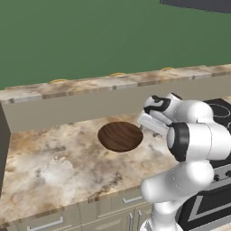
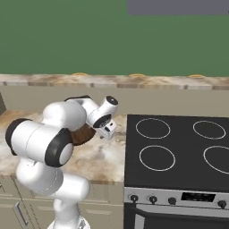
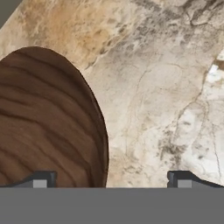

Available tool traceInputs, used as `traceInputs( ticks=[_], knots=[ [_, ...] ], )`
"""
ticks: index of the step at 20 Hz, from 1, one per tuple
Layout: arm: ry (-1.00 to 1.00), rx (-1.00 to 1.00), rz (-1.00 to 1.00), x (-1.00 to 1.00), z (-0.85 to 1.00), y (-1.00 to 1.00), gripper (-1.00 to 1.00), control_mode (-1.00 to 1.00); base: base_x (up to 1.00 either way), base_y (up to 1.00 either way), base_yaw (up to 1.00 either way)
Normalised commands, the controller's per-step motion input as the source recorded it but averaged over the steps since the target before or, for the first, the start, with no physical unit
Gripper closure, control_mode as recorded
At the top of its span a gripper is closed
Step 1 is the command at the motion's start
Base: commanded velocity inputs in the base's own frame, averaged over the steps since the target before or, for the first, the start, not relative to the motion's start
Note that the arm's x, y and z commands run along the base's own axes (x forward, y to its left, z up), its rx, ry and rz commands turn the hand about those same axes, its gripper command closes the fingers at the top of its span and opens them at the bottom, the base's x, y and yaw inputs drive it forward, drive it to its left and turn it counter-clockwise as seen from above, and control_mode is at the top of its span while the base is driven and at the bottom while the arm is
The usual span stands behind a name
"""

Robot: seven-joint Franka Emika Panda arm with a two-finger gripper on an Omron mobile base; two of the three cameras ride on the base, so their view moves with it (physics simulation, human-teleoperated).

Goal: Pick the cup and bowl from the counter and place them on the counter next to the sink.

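1. I see the bowl (image 1: 120, 136) sitting on the counter (image 1: 54, 167), toward the back, near the low backsplash wall (image 1: 67, 110).
2. In the hand view the bowl (image 3: 48, 122) takes up the left side, its curved rim running between my two fingertips; one fingertip (image 3: 40, 180) sits over the wood grain, the other over bare stone.
3. My gripper (image 3: 111, 181) stands wide apart and holds nothing.
4. From the right base view the gripper (image 2: 107, 129) hangs just beside the bowl (image 2: 82, 135), between it and the stovetop (image 2: 179, 152).
5. To the bowl's left and front I have a broad stretch of open counter; the stovetop's edge lies close on the right.
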Motion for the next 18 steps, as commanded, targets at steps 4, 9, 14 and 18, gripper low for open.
traceInputs(
  ticks=[4,9,14,18],
  knots=[
    [-0.01,0.00,0.00,0.09,-0.29,0.06,-1.00,-1.00,0.00,0.00,0.00],
    [0.00,0.00,0.00,0.15,-0.26,0.03,-1.00,-1.00,0.00,0.00,0.00],
    [0.00,0.00,0.00,0.09,-0.15,0.05,-1.00,-1.00,0.00,0.00,0.00],
    [0.00,0.00,0.00,0.00,0.00,0.22,-1.00,-1.00,0.00,0.00,0.00]
  ],
)
